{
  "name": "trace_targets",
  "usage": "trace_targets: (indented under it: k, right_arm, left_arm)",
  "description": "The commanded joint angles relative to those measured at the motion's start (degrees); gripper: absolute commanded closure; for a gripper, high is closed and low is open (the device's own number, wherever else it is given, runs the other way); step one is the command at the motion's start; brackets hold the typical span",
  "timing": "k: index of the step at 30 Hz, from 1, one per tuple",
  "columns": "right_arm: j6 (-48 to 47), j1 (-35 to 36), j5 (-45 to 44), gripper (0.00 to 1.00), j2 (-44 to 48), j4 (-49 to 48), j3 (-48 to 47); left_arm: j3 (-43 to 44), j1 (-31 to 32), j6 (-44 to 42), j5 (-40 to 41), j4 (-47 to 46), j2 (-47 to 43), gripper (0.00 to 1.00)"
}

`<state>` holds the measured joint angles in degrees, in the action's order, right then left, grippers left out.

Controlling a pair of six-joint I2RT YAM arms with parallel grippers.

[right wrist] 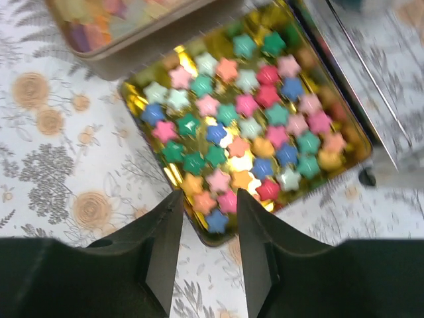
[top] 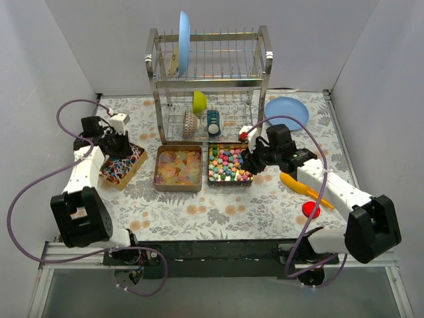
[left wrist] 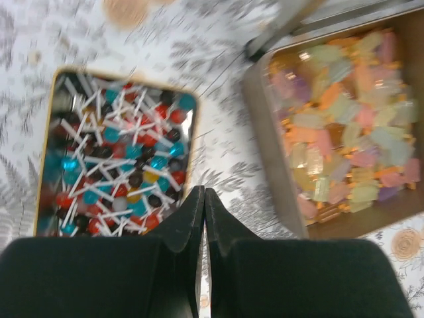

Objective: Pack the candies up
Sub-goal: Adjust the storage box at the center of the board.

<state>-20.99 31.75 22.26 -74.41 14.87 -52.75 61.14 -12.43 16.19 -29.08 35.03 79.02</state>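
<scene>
Three open tins of candies stand in a row. The left tin point(top: 123, 165) holds red, white and blue lollipops point(left wrist: 119, 159). The middle tin point(top: 177, 168) holds pale orange-pink translucent candies point(left wrist: 344, 126). The right gold tin point(top: 229, 164) holds bright star candies point(right wrist: 245, 126). My left gripper point(left wrist: 204, 196) is shut and empty, hovering between the left and middle tins. My right gripper point(right wrist: 208, 199) is open and empty, above the near corner of the star tin.
A metal dish rack point(top: 209, 79) stands behind the tins with a blue plate, a green cup and jars. A blue plate point(top: 287, 112) lies at the back right. An orange-yellow scoop point(top: 297, 184) and a red lid point(top: 311, 209) lie under my right arm.
</scene>
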Motion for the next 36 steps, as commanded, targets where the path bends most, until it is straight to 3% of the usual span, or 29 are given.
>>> trace_targets:
  k: [1,2,3,4,7,16,20,23,25,31,36]
  right_arm:
    - [4.82,-5.46,0.41,0.53,1.11,0.33,1.60]
    - [4.65,-5.90,0.41,0.52,1.37,0.33,1.77]
    - [4.47,-6.60,0.41,0.52,1.81,0.24,2.04]
    - [4.38,-6.78,0.41,0.52,1.99,0.16,2.73]
    - [4.29,-7.49,0.59,0.52,3.13,0.07,3.97]
    - [3.68,-9.60,0.59,0.52,5.42,0.86,7.84]
    - [3.15,-10.21,0.59,0.52,5.24,0.86,8.19]
    - [2.80,-10.56,0.50,0.52,4.98,0.86,8.19]
    - [2.63,-10.57,0.50,0.52,4.80,0.95,8.19]
    - [2.19,-10.83,0.59,0.52,4.10,1.39,8.02]
    - [1.66,-10.83,0.59,0.53,3.40,1.65,7.66]
  left_arm:
    - [4.94,-2.51,2.01,4.04,-0.49,5.34,1.00]
    - [5.56,-2.60,1.57,2.90,0.30,6.57,0.93]
    - [6.61,-2.78,1.05,0.80,1.70,8.50,0.76]
    - [6.71,-2.78,0.87,0.00,1.80,9.04,0.72]
    - [6.01,-2.69,0.08,-1.50,1.54,10.88,0.68]
    - [5.13,-2.69,-3.08,0.43,0.66,16.86,0.67]
    - [4.60,-2.17,-4.58,-0.54,1.10,18.00,0.69]
    - [3.90,-1.90,-6.86,-0.45,2.24,18.27,0.74]
    - [2.84,-1.90,-8.09,-0.36,3.20,18.10,0.83]
    - [-1.28,-1.55,-18.98,-0.63,7.42,15.82,0.99]
    - [-4.71,-1.64,-31.11,0.25,12.51,12.22,1.00]
